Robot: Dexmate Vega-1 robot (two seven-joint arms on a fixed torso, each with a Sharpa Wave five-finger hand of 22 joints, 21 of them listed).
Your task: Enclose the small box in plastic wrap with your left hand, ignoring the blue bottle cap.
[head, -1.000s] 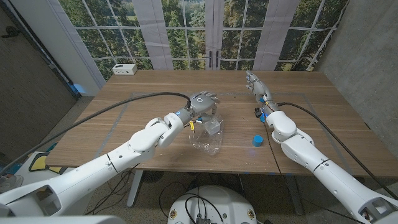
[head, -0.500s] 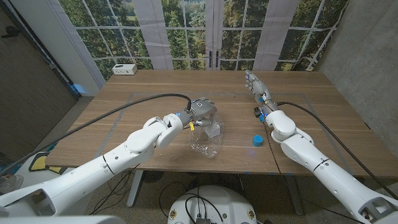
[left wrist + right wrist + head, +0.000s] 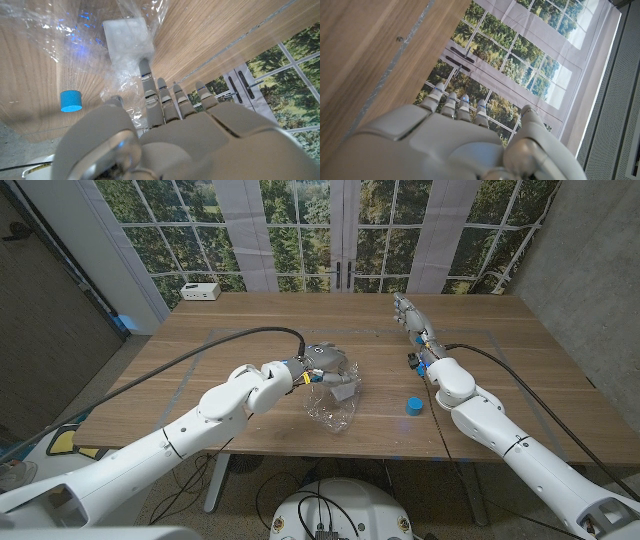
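In the middle of the head view, the left robot hand point(image 3: 326, 364) reached over the small box point(image 3: 343, 389), which sat on a crumpled sheet of plastic wrap point(image 3: 331, 408) on the desk point(image 3: 250, 330). In the left wrist view one finger point(image 3: 145, 80) touched the box point(image 3: 128, 39) through the wrap point(image 3: 65, 30), the other fingers lying straight beside it; whether the hand actually gripped the film could not be told. The blue cap point(image 3: 413, 406) stood right of the wrap, well apart. The right robot hand point(image 3: 409, 313) stood at the upper right of the desk, fingers extended, holding nothing. A white box point(image 3: 201, 291) sat at the far upper-left corner.
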